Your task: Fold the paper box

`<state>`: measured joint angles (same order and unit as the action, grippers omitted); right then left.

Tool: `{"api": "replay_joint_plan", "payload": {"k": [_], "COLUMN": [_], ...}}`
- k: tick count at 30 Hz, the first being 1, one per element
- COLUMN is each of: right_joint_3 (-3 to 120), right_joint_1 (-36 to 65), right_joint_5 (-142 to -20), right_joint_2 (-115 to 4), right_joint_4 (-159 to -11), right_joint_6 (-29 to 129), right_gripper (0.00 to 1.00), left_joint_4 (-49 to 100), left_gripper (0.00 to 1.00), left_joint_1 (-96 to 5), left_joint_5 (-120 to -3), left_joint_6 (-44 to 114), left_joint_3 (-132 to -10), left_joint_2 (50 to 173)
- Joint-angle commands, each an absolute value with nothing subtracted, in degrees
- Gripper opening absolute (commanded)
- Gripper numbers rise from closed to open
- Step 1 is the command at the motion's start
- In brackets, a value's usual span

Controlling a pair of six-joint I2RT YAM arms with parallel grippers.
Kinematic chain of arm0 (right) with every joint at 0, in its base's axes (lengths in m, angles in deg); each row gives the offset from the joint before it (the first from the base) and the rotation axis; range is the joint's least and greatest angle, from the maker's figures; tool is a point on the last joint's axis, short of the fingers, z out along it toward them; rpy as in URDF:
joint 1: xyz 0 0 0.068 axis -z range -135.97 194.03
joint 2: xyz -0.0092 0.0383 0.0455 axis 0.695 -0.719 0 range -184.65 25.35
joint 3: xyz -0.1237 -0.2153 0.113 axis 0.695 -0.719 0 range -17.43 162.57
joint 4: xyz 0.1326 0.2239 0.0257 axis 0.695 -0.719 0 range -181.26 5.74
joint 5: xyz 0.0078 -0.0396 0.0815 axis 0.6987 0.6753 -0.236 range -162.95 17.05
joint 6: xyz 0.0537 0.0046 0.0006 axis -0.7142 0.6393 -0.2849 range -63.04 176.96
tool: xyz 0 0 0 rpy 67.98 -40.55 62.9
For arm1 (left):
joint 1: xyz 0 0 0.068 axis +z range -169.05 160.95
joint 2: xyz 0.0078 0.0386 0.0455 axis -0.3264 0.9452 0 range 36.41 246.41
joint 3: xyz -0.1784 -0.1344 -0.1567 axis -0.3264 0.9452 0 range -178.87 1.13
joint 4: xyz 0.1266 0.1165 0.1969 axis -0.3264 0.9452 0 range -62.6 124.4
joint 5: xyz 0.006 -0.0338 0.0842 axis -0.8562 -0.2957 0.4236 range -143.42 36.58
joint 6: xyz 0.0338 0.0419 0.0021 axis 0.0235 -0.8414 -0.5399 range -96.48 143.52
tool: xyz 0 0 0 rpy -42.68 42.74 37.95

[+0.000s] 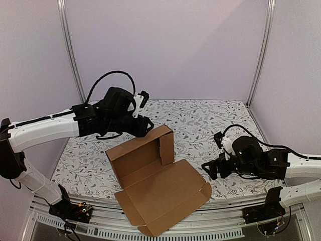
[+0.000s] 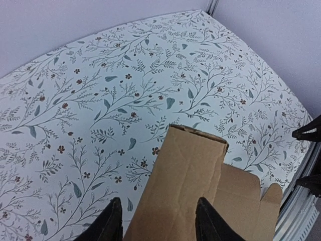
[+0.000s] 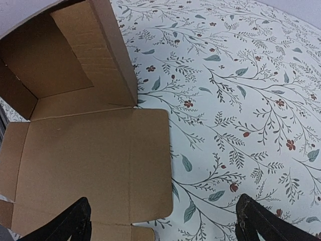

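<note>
The paper box [image 1: 160,188] is brown cardboard lying half-formed in the middle of the table. Its back wall [image 1: 135,148] and a right side wall [image 1: 166,145] stand up, and the lid panel lies flat toward the near edge. My left gripper [image 1: 146,125] hovers at the back wall's upper edge. In the left wrist view this gripper [image 2: 160,223] is open, its fingers straddling the standing panel [image 2: 188,170] with a gap showing. My right gripper [image 1: 206,168] is wide open and empty by the lid's right edge. In the right wrist view it [image 3: 165,226] sits above the lid [image 3: 90,165].
A floral tablecloth [image 1: 210,120] covers the table. Metal frame posts [image 1: 70,50] stand at the back corners with lilac walls behind. An aluminium rail [image 1: 200,228] runs along the near edge, and the lid's front flaps hang over it.
</note>
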<state>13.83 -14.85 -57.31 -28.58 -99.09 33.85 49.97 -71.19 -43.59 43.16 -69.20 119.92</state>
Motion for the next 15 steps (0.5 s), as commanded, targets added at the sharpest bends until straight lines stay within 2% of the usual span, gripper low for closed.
{"api": "replay_joint_plan", "payload": {"k": [1, 8, 15], "right_joint_3": [17.0, 14.0, 8.9], "right_joint_1": [-15.1, -15.1, -15.1], "right_joint_5": [-61.4, -72.1, -78.7], "right_joint_2": [-27.6, -26.2, -30.6], "right_joint_4": [-114.9, -116.2, -105.9], "right_joint_6": [26.7, 13.6, 6.3], "right_gripper": [0.99, 0.97, 0.83], "left_joint_4": [53.7, 54.0, 52.4], "left_gripper": [0.50, 0.52, 0.52], "left_joint_1": [-68.9, -65.4, -62.9], "left_joint_5": [-42.3, -47.2, -52.9], "left_joint_6": [44.5, 47.5, 49.5], "left_joint_3": [-65.7, -62.1, -59.0], "left_joint_2": [117.2, 115.3, 114.4]}}
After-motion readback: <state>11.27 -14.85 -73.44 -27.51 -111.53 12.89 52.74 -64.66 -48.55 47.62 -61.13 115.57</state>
